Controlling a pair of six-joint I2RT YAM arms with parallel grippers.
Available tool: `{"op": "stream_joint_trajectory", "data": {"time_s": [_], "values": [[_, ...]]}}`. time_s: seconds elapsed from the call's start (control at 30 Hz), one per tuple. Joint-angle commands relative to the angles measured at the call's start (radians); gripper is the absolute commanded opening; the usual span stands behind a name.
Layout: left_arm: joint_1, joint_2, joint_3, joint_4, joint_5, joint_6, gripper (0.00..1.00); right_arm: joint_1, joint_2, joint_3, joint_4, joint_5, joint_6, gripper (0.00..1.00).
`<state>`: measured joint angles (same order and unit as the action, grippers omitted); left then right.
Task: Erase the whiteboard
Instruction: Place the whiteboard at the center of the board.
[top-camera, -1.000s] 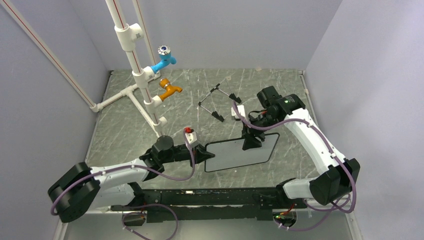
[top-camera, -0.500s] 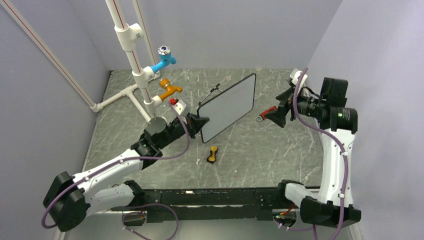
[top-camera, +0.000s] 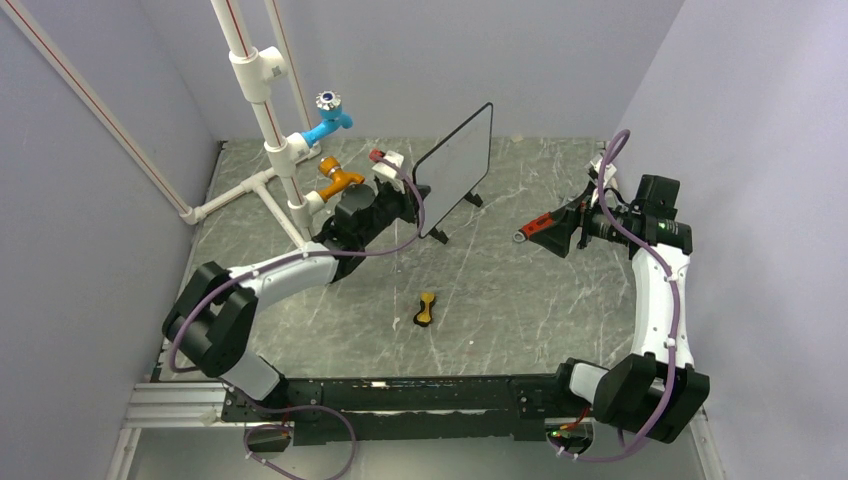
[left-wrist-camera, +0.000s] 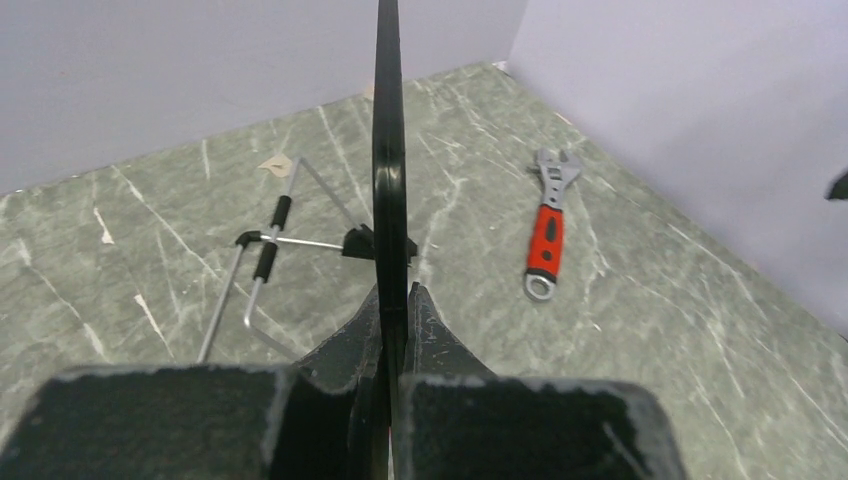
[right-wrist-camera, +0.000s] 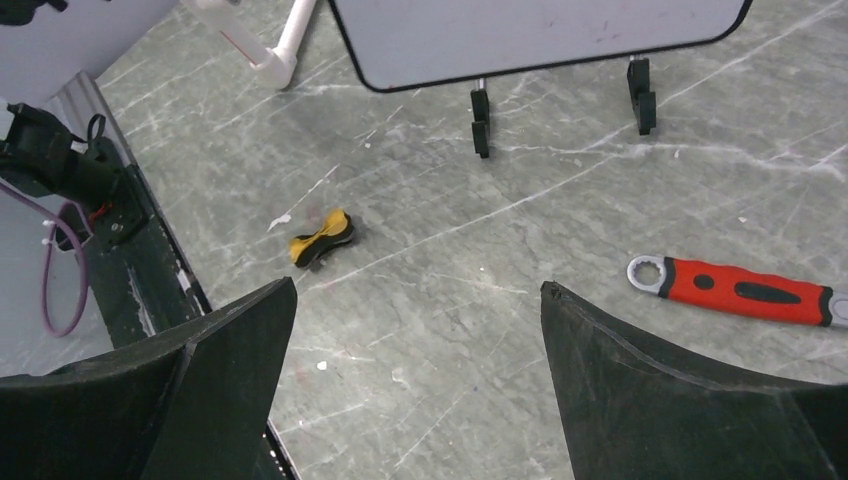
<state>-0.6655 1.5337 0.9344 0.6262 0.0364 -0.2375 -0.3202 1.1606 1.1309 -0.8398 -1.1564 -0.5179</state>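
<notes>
Grey marble tabletop (top-camera: 540, 290), upper centre: your left gripper (left-wrist-camera: 392, 320) clamps the black-framed white whiteboard (top-camera: 455, 170), face looking wiped clean; your right gripper (right-wrist-camera: 418, 300) gapes empty. More than release seems left.

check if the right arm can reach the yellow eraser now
Probably yes: the right gripper is open and empty, and the eraser lies in plain view below it with nothing between.

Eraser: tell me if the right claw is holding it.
No, the eraser lies on the table, apart from the open, empty right claw.
</notes>
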Motion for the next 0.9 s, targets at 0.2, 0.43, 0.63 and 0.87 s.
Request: {"op": "stream_joint_trajectory", "data": {"time_s": [0.2,0.43,0.63,0.87], "values": [[0.11,0.136,0.115,0.206,0.187,-0.078,0.0,0.003,0.02,-0.015,0.002,-0.059,-0.053,0.93],[0.132,0.17,0.077,0.267,0.232,-0.117,0.0,0.019,0.036,-0.02,0.009,-0.048,-0.05,0.93],[0.143,0.148,0.087,0.296,0.226,-0.17,0.0,0.032,0.048,-0.023,0.009,-0.037,-0.049,0.93],[0.149,0.16,0.067,0.245,0.185,-0.132,0.0,0.036,0.049,-0.02,0.004,-0.038,-0.056,0.94]]}}
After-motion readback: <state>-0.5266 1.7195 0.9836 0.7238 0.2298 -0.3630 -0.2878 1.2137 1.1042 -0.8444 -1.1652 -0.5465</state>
